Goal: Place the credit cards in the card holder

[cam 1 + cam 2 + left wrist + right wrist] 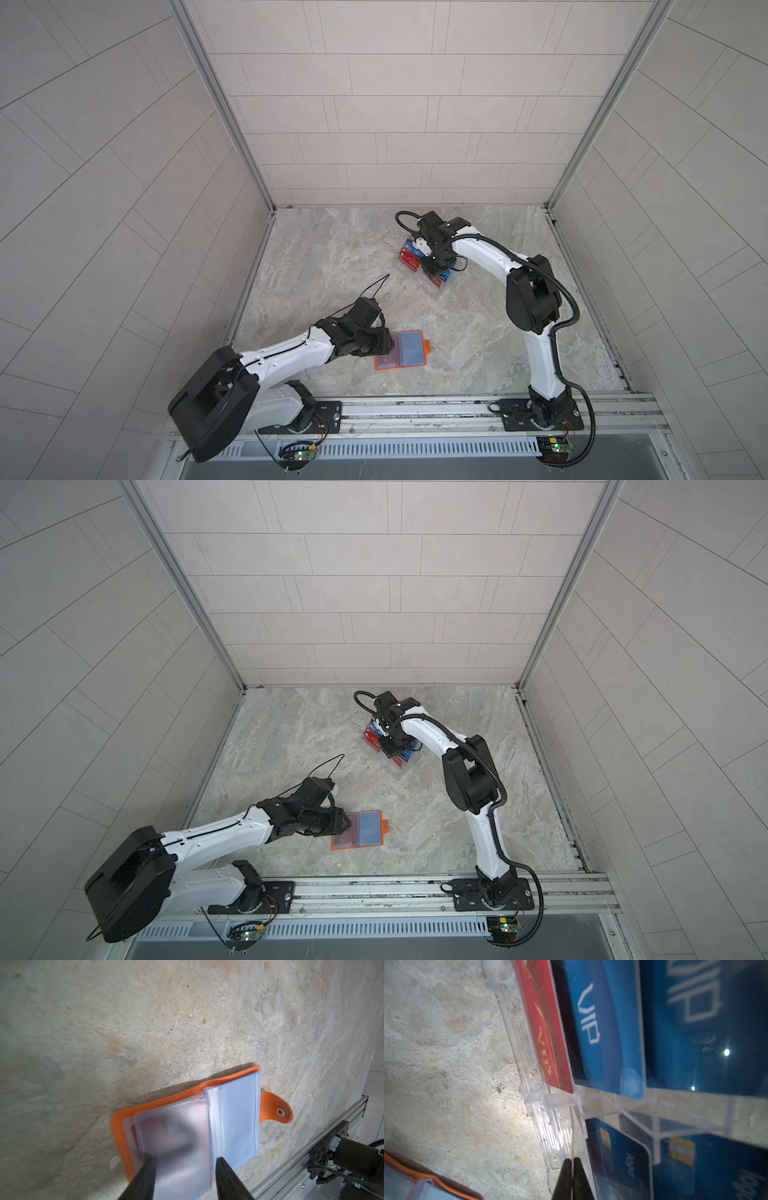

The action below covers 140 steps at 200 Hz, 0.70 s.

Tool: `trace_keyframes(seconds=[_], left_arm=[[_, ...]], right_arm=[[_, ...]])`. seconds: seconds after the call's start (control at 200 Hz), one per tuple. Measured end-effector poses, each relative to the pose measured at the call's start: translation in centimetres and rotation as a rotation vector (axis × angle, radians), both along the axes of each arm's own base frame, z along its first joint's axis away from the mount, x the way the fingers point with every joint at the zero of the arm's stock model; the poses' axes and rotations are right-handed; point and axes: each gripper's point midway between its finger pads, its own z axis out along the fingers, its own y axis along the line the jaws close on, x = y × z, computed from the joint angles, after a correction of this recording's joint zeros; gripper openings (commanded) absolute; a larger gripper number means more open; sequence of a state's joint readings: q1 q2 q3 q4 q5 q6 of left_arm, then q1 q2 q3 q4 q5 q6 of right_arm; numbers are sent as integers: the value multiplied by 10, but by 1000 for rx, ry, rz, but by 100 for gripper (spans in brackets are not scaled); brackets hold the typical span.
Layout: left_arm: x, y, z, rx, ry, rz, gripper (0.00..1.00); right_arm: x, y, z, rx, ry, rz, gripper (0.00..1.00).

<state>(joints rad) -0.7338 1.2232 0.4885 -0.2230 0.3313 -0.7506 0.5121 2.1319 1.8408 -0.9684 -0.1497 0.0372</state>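
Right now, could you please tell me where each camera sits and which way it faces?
Both top views: overhead by the front rail, looking down on the marbled tabletop; both white arms show, left tool at the open orange booklet card holder, right tool over the clear acrylic stand.
Left wrist: on the left arm, facing the card holder's frosted sleeves; two dark fingers show.
Right wrist: on the right arm, close on the stand's red and blue VIP credit cards; shut tool shows.
All four share the card holder.
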Motion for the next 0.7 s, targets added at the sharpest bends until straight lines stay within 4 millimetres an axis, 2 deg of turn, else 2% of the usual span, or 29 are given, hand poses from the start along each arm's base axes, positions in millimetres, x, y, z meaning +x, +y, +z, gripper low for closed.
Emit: trace_keyframes(seconds=[0.13,0.39,0.511,0.701], left_arm=[[-1,1,-1,4,5,0,52],[-1,1,0,1,12,15,52],[-1,1,4,-8,5,17,52],[1,2,13,-23,-20,29,52]], right_arm=[[-1,1,0,3,2,13,0],[-3,4,7,31,2,27,0],[-5,7,24,64,-18,31,0],[-9,11,62,132,-76,29,0]])
